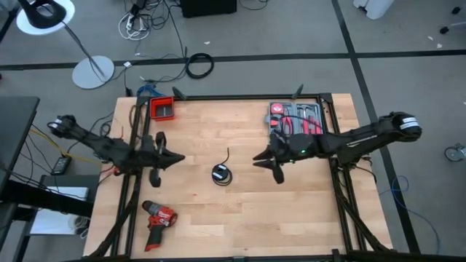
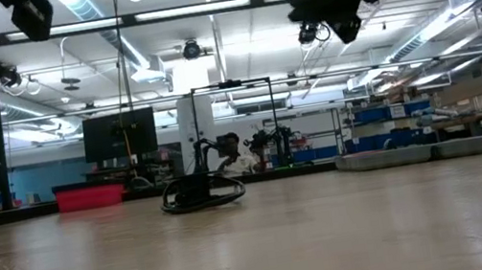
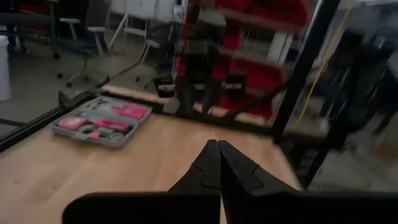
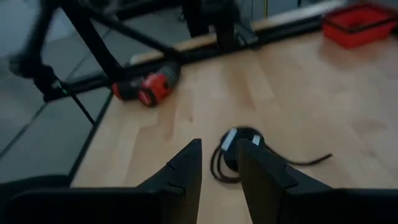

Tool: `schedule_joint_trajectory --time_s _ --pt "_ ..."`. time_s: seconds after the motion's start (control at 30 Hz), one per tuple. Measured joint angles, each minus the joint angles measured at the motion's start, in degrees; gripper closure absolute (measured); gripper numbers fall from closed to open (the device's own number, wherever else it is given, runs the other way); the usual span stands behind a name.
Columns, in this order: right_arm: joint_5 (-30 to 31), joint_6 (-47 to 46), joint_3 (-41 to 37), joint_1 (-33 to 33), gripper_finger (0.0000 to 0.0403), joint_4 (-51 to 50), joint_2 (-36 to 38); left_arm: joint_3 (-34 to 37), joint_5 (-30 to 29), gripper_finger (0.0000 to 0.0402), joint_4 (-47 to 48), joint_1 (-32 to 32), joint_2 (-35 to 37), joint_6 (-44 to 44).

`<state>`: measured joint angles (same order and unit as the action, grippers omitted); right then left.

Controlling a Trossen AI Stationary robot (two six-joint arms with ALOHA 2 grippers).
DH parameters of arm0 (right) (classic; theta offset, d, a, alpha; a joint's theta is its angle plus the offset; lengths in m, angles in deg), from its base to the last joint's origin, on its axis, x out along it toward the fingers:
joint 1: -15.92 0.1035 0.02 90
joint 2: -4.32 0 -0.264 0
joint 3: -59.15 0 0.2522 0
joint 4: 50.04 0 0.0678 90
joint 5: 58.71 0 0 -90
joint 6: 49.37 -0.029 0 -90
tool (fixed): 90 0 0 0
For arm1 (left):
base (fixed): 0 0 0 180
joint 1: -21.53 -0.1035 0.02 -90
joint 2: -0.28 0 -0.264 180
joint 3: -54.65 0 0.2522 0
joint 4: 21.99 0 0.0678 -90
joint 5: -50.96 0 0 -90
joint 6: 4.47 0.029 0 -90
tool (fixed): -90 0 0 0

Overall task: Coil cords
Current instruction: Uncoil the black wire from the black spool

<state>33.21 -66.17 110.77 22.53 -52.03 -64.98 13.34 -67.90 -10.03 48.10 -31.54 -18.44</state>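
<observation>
Pale wooden table (image 1: 240, 211) fills the middle of the high view, and the cord (image 1: 221, 173) lies coiled near its centre, one loose end trailing toward the top of the frame. Right gripper (image 1: 266, 164) hangs just right of the coil, not touching it, fingers slightly parted and empty. Left gripper (image 1: 169, 158) sits well left of the cord, fingers pressed together, holding nothing. A red drill (image 1: 157, 217) lies at lower left.

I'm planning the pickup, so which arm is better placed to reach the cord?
Probably the right: the right gripper, open, faces the cord in its wrist view. The left gripper is shut, and its wrist view shows no cord.
</observation>
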Motion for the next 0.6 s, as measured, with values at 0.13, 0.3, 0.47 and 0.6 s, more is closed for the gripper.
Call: schedule_joint_trajectory --time_s 0.13,0.3,0.47,0.6 --pt "0.1 0.0 0.6 0.0 0.0300 0.4 -4.0 -1.8 -0.3 0.0400 -0.9 0.0 -6.9 0.5" --pt "2.1 6.1 0.6 1.4 0.0300 2.3 -10.2 -3.3 -0.4 0.0400 -1.5 0.0 -14.0 0.3" --pt "7.3 16.2 0.6 4.5 0.0300 10.0 -16.9 -5.8 -1.6 0.0400 -1.6 0.0 -19.5 0.3" --pt "15.2 25.7 0.6 6.5 0.0299 16.0 -20.6 -6.6 -1.7 0.0400 -1.6 -0.4 -22.1 0.3"
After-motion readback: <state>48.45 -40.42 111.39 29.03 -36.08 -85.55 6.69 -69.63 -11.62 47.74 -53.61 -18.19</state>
